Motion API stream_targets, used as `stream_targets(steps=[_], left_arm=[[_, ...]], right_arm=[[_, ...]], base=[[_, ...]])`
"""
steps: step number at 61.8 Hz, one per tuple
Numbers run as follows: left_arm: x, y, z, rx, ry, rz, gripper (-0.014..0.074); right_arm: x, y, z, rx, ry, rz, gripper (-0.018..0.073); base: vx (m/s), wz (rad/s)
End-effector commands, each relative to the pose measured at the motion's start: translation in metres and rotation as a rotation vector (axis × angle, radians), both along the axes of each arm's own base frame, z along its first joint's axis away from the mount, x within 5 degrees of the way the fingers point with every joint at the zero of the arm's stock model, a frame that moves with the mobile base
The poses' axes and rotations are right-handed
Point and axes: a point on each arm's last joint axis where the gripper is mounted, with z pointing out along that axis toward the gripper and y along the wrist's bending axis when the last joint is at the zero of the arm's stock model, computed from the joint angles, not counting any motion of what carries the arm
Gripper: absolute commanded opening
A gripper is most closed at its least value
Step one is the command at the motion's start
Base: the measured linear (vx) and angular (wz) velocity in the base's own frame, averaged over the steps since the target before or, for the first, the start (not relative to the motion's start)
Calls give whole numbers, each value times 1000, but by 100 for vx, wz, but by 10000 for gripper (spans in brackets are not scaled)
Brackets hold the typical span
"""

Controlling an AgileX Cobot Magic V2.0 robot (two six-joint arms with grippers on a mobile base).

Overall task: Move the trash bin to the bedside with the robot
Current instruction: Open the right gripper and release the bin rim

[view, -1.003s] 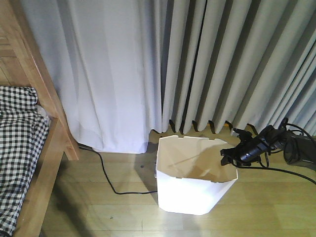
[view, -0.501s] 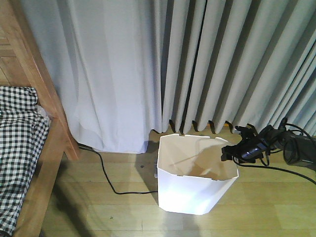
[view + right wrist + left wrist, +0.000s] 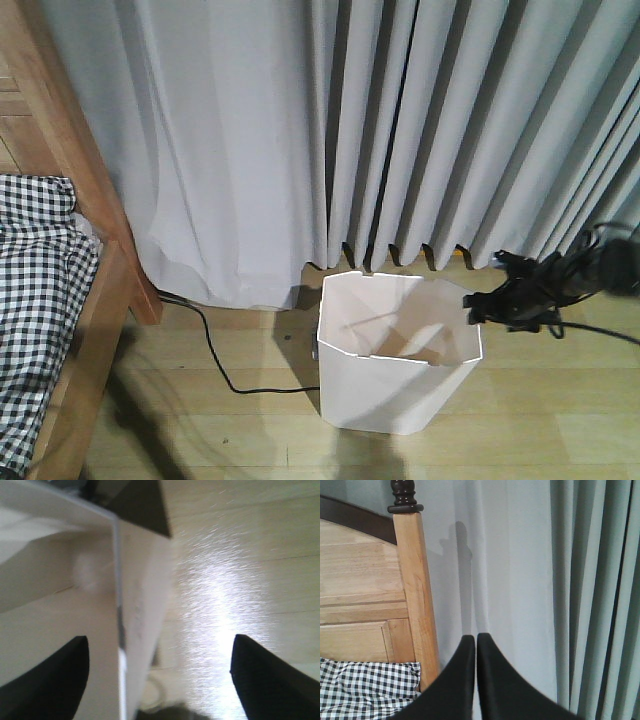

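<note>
The white trash bin (image 3: pixel 395 360) stands upright on the wood floor in front of the curtain, right of the bed. My right gripper (image 3: pixel 478 303) is at the bin's right rim. In the right wrist view this gripper (image 3: pixel 160 639) is open and straddles the bin's thin wall (image 3: pixel 119 605), one finger inside and one outside over the floor. The bed's wooden frame (image 3: pixel 95 320) and black-and-white checked bedding (image 3: pixel 40 290) are at the left. My left gripper (image 3: pixel 472 638) is shut on nothing, pointing at the curtain beside the bedpost (image 3: pixel 415 580).
Grey curtains (image 3: pixel 420 130) hang across the back, down to the floor. A black cable (image 3: pixel 225 375) runs over the floor between the bed and the bin. Checked bedding (image 3: pixel 365 685) lies below the headboard (image 3: pixel 355 600).
The right arm has drawn back to the right and risen a little, its gripper still at the bin's right rim. The bin has stayed in place.
</note>
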Motion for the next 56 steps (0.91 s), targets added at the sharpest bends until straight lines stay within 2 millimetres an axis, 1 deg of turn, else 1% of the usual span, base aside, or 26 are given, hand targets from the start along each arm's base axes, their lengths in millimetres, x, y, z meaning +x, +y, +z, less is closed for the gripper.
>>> stream_targets(steps=[1,2,3,6,11,17,30,35,36,42,45,47,48,50,56], left_arm=[[0,-1,3,-23,-70,-9,-6],[0,-1,3,-23,-70,-9,-6],[0,-1,3,-23,-70,-9,-6],[0,-1,3,-23,-70,-9,-6],[0,-1,3,-23,-70,-9,-6],[0,-1,3,-23,-70,-9,-6],[0,-1,3,-23,-70,-9,-6],[0,-1,3,-23,-70,-9,-6],[0,-1,3,-23,-70,-9,-6],[0,-1,3,-23,-70,-9,-6],[0,-1,3,-23,-70,-9,-6],[0,-1,3,-23,-70,-9,-6],[0,-1,3,-23,-70,-9,-6],[0,-1,3,-23,-70,-9,-6],[0,-1,3,-23,-70,-9,-6]], right_arm=[[12,-11,57,-112,-149,-14,561],[7,-10,58,-122,-143,-13,561],[7,-12,65,-142,-163,-11,561],[-3,-12,75,-173,-168,-3,561],[-14,-12,95,-210,-182,23,561],[-27,-9,125,-237,-191,81,561],[-50,-5,209,-285,-288,128,561],[-57,-3,245,-302,-354,121,561],[-59,-3,255,-308,-375,118,561],[-73,1,298,-327,-460,109,561],[-82,3,317,-337,-500,104,561],[-88,4,325,-341,-518,99,561],[-91,5,333,-346,-539,95,561],[-98,6,340,-348,-554,89,561],[-121,11,371,-361,-637,66,561]], base=[[0,0],[0,0],[0,0],[0,0],[0,0],[0,0],[0,0],[0,0],[0,0],[0,0],[0,0],[0,0],[0,0],[0,0],[0,0]])
